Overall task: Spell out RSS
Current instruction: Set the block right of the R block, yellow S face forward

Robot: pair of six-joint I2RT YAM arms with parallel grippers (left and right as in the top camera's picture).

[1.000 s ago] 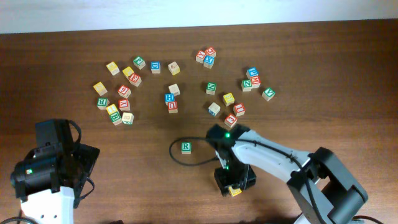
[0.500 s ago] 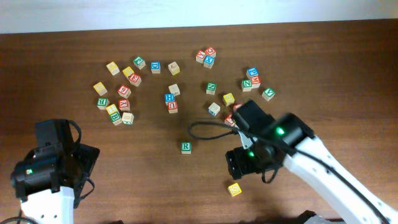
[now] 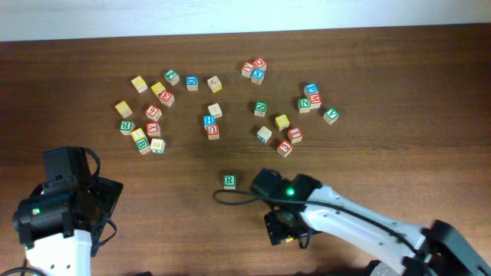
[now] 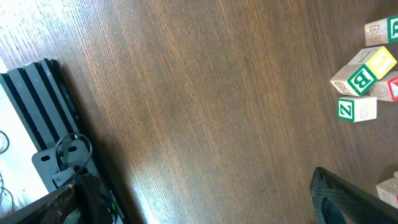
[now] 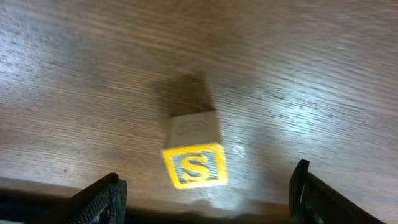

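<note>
On the brown surface [image 3: 383,61] the S cube [image 5: 194,165] lies free inside the wide right gripper [image 5: 208,194]; the left gripper [image 4: 205,199] is wide too.

The R cube [image 3: 229,181] is lying alone on the table [image 3: 383,92], near its middle. The S cube [image 5: 194,155] is sitting to its right and nearer the robot, between the fingers of the right gripper [image 5: 208,196], touching neither. The other cubes [image 3: 209,120] are lying scattered behind both, across the far half. The left gripper [image 4: 217,199] is hanging over the near left part.
</note>
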